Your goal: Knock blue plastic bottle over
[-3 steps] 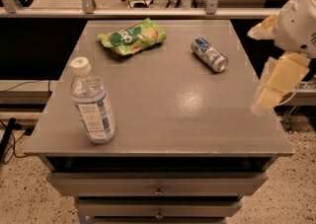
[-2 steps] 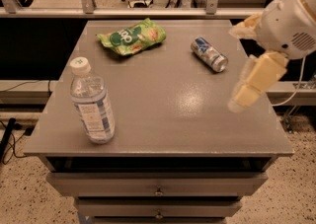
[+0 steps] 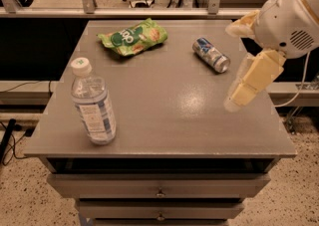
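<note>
The blue plastic bottle (image 3: 93,102) stands upright near the front left of the grey table (image 3: 164,125). It is clear, with a white cap and a blue-and-white label. My gripper (image 3: 238,65) hangs above the right side of the table, far to the right of the bottle and not touching it. Its cream fingers (image 3: 251,79) are spread apart and hold nothing.
A small blue-silver can (image 3: 211,55) lies on its side at the back right, just left of my gripper. A green snack bag (image 3: 132,36) lies at the back left. Drawers (image 3: 159,190) sit under the tabletop. A railing and chairs stand behind the table.
My gripper has moved left from beyond the table's right edge to above its right side. The bottle, can and bag have not moved.
</note>
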Controlling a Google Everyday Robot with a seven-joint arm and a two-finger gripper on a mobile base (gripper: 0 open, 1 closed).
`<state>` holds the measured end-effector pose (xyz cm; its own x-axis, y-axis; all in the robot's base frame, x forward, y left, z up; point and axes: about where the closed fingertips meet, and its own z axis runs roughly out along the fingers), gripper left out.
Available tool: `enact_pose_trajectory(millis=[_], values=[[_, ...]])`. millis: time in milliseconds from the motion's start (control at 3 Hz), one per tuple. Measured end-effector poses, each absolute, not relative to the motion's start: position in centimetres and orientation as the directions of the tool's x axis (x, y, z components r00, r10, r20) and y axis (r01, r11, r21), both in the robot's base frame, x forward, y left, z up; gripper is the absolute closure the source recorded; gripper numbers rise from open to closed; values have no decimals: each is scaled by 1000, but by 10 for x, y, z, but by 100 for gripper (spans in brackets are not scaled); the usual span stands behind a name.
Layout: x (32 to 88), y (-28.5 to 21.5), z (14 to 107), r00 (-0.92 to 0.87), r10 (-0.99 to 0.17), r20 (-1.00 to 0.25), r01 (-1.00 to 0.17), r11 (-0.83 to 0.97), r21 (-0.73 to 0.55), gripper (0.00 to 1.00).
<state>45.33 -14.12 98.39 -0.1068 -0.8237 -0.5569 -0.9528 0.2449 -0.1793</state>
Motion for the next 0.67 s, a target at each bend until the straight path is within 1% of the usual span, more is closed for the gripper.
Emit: enact_pose_trajectory(millis=[333, 667], values=[[451, -117, 971, -95, -795, -599, -963, 226, -148, 0], [445, -68, 951, -67, -732, -678, -977, 185, -103, 0]])
